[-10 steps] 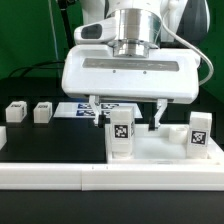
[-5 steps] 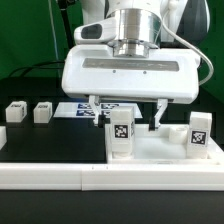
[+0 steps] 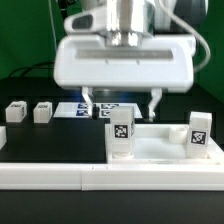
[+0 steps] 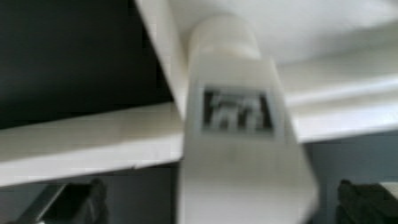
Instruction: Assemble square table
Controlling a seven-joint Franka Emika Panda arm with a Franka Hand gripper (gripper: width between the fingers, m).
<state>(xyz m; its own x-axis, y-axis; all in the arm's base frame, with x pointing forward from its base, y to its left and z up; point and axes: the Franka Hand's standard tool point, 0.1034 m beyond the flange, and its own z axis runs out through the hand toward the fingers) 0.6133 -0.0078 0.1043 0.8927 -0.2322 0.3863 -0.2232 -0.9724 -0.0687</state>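
The white square slab (image 3: pixel 160 147) lies on the black table at the exterior view's right. Two short tagged legs stand upright on it, one at its near-left corner (image 3: pixel 121 136) and one at its right (image 3: pixel 199 133). Two more legs (image 3: pixel 15 111) (image 3: pixel 42 111) lie loose at the left. My gripper (image 3: pixel 121 102) hangs open just above the near-left leg, one finger on each side and apart from it. In the wrist view the same leg (image 4: pixel 231 110) runs between my dark fingertips (image 4: pixel 71 200), with the slab (image 4: pixel 107 135) behind it.
The marker board (image 3: pixel 75 110) lies flat behind the slab under my gripper. The long white border wall (image 3: pixel 100 176) runs along the front. Black cloth covers the table around the parts.
My gripper has risen a little and shifted slightly to the exterior view's left, away from the upright leg. The legs and slab have not moved.
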